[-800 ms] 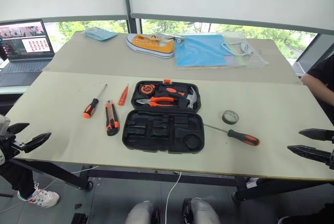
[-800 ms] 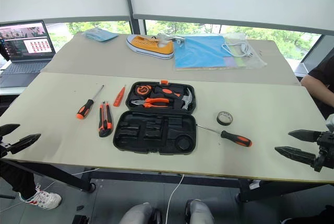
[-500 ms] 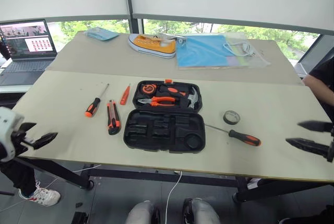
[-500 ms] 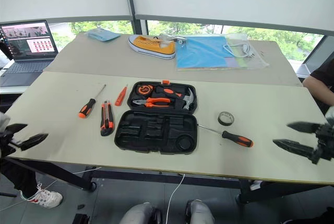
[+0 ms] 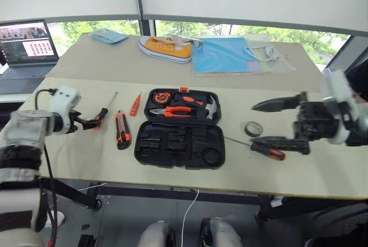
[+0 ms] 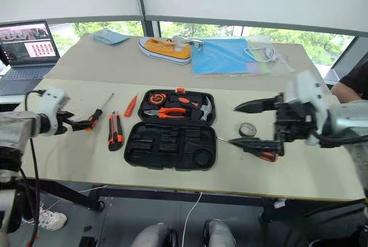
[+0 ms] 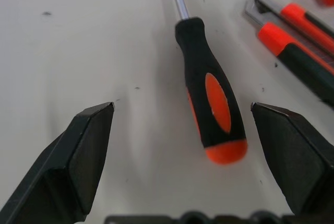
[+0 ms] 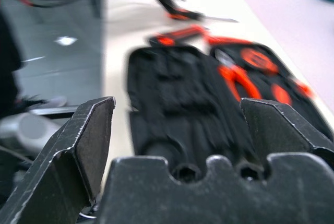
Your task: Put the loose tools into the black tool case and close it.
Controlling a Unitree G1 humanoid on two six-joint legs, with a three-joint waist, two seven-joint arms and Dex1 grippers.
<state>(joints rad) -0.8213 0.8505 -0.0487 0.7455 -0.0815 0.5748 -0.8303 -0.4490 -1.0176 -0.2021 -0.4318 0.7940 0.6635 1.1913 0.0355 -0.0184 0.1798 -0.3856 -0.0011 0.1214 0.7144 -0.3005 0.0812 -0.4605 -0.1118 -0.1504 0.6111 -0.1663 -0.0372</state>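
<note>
Your left gripper point(image 7: 182, 130), jaws wide and empty, faces the nearest screwdriver point(image 7: 210, 91) handle-first at centre frame, shaft running away toward the top.

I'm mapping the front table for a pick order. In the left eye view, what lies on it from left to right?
Screwdriver → utility knife → tester screwdriver → tool case → tape roll → second screwdriver.

Black tool case point(image 5: 180, 143); orange-and-black screwdriver point(image 7: 211, 96); yellow shoe point(image 5: 165, 49).
</note>
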